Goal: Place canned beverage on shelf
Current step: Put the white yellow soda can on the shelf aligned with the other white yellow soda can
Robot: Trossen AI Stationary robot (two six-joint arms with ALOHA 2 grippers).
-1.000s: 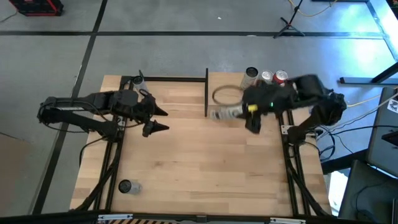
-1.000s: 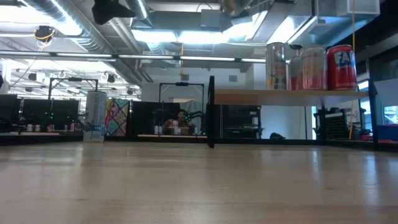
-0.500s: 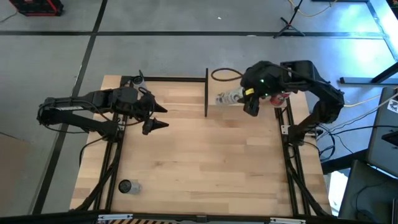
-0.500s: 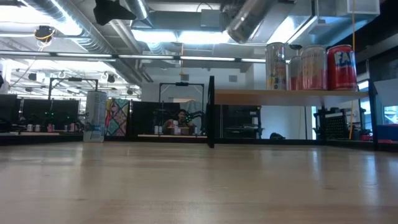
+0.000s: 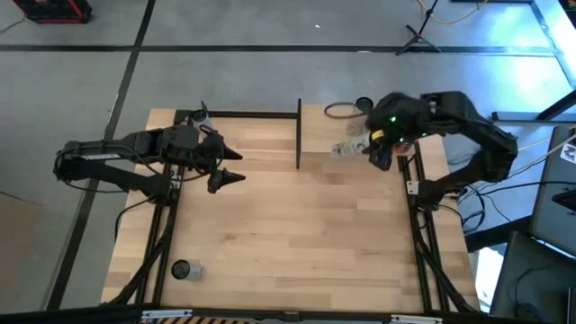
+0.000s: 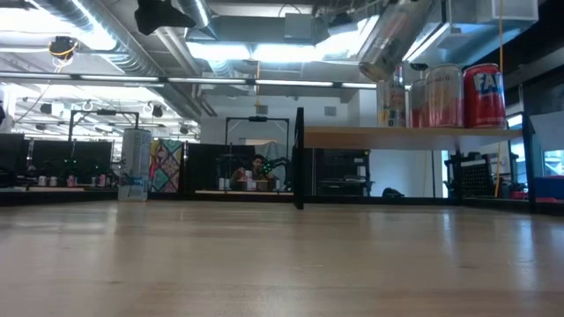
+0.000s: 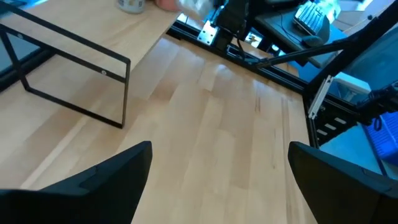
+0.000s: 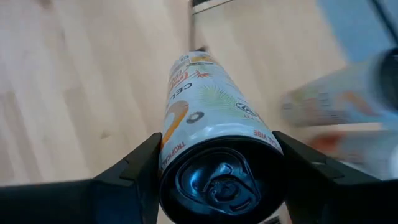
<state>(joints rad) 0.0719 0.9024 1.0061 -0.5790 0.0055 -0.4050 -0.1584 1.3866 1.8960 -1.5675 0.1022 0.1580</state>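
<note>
My right gripper [image 5: 376, 150] is shut on a pale printed can [image 5: 347, 148], which it holds tilted in the air over the shelf [image 5: 315, 135], a pale board with black posts at the table's far right. In the low view the can [image 6: 388, 44] slants above the shelf board [image 6: 414, 136], close to the four cans [image 6: 441, 95] standing there. My left gripper [image 5: 232, 171] hangs open and empty over the table's left half. It also shows in the left wrist view [image 7: 217, 180]. My right gripper pinches the can's round side near its pull-tab end [image 8: 180, 155] between its two fingers [image 8: 134, 177], one on each side. The fingers lie along the can. The can is lifted clear and tilted, its other end [image 6: 374, 70] pointing down toward the table's left.
Two cans [image 5: 364, 105] on the shelf show beside my right arm, the red one only partly; the arm covers the others. Another can [image 5: 183, 269] stands at the table's near left corner. A black post [image 5: 299, 135] marks the shelf's left edge.
My right gripper has carried the can toward the table's far edge and then toward its right edge, over the shelf and closer to the standing cans. In the low view the can has come down and to the right, still tilted.
</note>
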